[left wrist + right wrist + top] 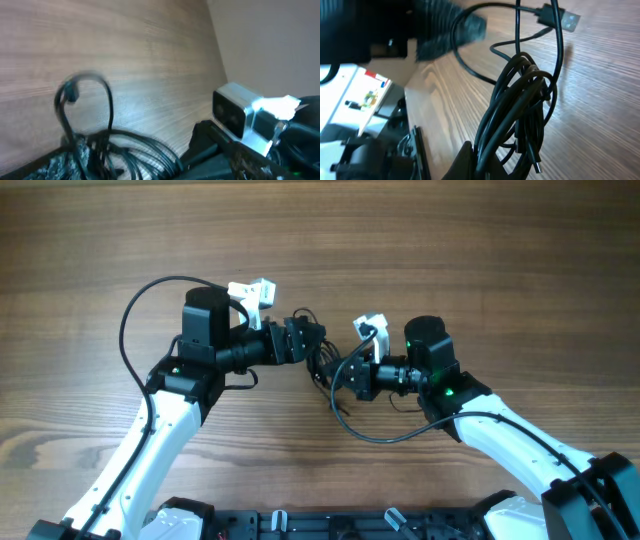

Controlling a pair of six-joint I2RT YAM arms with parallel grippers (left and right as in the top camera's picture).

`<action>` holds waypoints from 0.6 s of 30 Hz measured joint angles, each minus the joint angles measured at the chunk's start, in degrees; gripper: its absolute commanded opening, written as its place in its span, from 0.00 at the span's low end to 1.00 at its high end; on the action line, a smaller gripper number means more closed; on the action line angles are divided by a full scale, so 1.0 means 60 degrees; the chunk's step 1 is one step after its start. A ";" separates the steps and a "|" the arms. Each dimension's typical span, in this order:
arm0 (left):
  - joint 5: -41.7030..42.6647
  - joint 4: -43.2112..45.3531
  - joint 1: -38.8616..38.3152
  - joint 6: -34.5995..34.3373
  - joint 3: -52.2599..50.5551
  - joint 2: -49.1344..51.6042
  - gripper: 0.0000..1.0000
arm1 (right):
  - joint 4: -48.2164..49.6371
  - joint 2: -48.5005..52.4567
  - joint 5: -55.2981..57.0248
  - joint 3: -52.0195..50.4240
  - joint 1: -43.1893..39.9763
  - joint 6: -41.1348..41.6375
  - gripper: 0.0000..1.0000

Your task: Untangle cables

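A tangle of black cables hangs between my two grippers above the wooden table. My left gripper is open at the left of the bundle; its wrist view shows cable loops running across its jaws. My right gripper is shut on the bundle from the right, strands pinched at its fingers. A USB plug sticks out at the top and a small plug dangles below. One strand loops above the table.
The wooden table lies all around. The right wrist's white camera shows close in the left wrist view. The arms' own black cables arc by each wrist.
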 measured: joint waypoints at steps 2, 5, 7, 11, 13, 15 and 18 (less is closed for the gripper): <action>0.0222 0.0597 0.0295 -0.0040 0.0000 -0.0004 0.93 | 0.0007 -0.0004 -0.0153 0.0000 -0.0004 -0.0102 0.04; 0.1712 0.1949 0.1351 -0.0510 0.0106 -0.0069 0.88 | 0.0004 0.0000 -0.0222 0.0000 0.0000 -0.0138 0.04; 0.2605 0.1821 0.1716 -0.0769 0.0157 -0.0160 0.89 | 0.0004 0.0000 -0.0215 0.0000 -0.0004 -0.0135 0.04; 0.3381 0.0372 0.1723 -0.0929 0.0189 -0.0186 0.88 | 0.0004 0.0000 -0.0215 0.0000 -0.0004 -0.0135 0.05; 0.3413 -0.0648 0.1290 -0.0659 0.0215 -0.0186 0.86 | 0.0007 -0.0004 -0.0215 0.0000 -0.0004 -0.0131 0.05; 0.2841 -0.1665 0.0696 -0.0433 0.0226 -0.0189 0.86 | 0.0004 0.0000 -0.0208 0.0000 -0.0004 -0.0087 0.05; 0.1384 -0.2320 0.0007 -0.0379 0.0226 -0.0182 0.87 | 0.0004 -0.0004 -0.0208 0.0000 -0.0004 -0.0058 0.06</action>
